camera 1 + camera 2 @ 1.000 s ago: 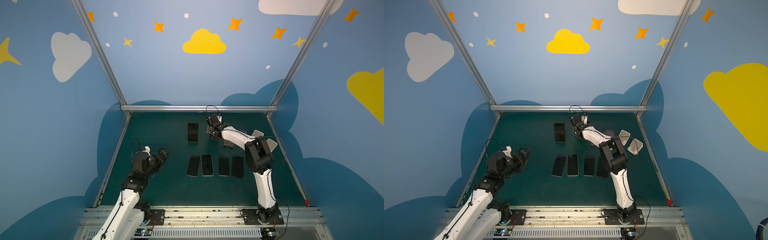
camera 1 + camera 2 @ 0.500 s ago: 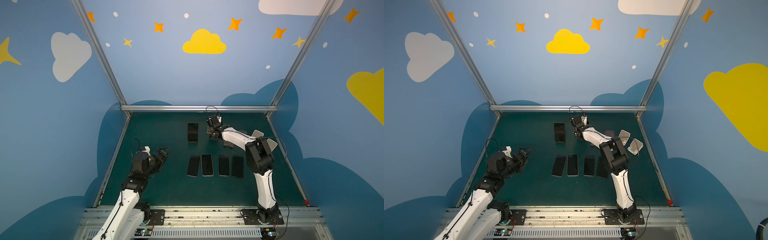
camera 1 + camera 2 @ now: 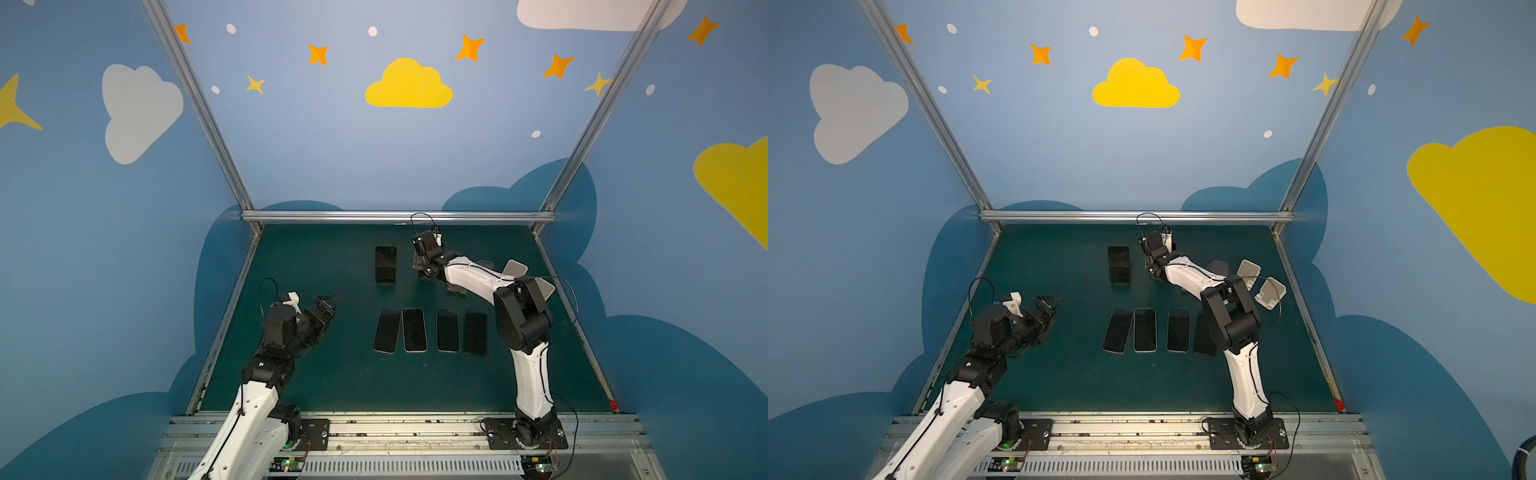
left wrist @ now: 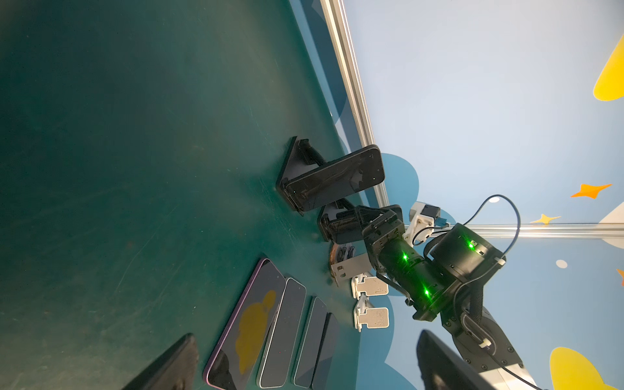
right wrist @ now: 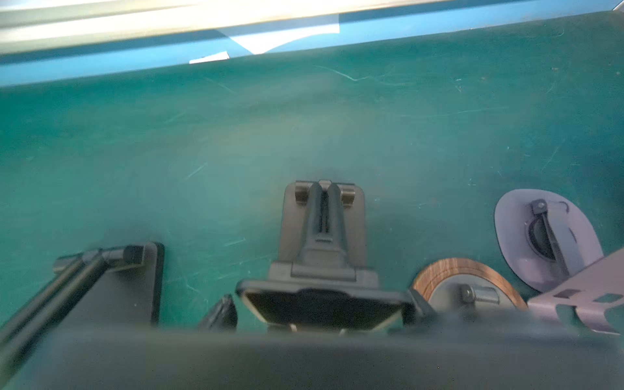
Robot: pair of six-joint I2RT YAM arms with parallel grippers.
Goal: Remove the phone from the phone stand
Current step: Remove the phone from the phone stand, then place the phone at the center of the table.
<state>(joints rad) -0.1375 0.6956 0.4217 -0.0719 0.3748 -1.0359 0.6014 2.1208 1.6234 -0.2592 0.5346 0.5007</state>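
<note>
Mid-frame, right end effector looks clamped on the phone in its stand; left end effector gapes idle. Grasp step; next, lift it straight clear.

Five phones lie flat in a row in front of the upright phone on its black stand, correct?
No, four phones lie flat in that row, not five; both top views show it. They are in front of the upright phone on its black stand.
</note>
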